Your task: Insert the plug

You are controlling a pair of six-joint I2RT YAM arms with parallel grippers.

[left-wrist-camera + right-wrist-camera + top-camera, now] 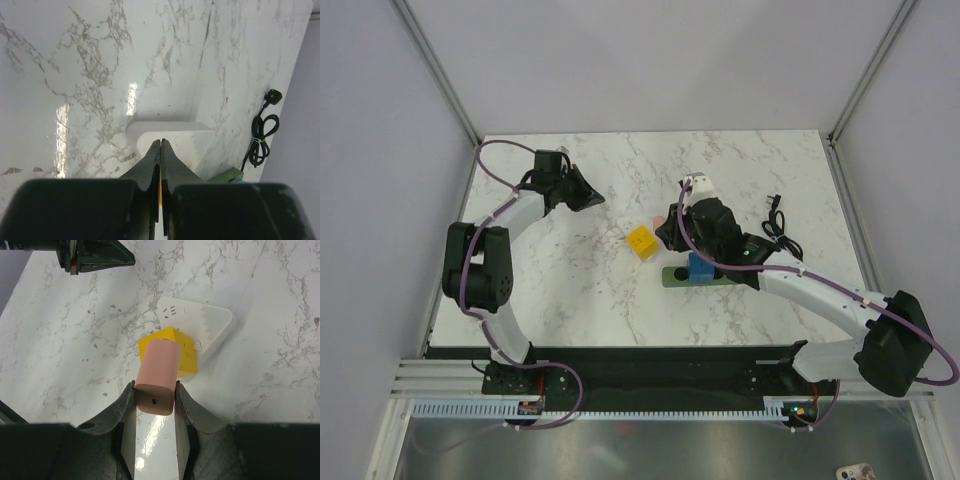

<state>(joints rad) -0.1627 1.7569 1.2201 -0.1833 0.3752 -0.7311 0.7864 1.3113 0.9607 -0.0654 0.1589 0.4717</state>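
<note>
Currently right end effector (155, 392) is clamping the pink block (159, 365). Blue plug (700, 266) is sitting on green power strip (672, 277), just nearward, under that arm. Left end effector (160, 150) is sitting closed, empty, well apart.

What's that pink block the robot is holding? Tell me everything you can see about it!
The pink block is a small, smooth box with rounded edges, plastic by its look. Its near end has a little dark slot. The right gripper is shut on it, a finger on each side. Behind it sits the yellow block; whether they touch I cannot tell.
</note>
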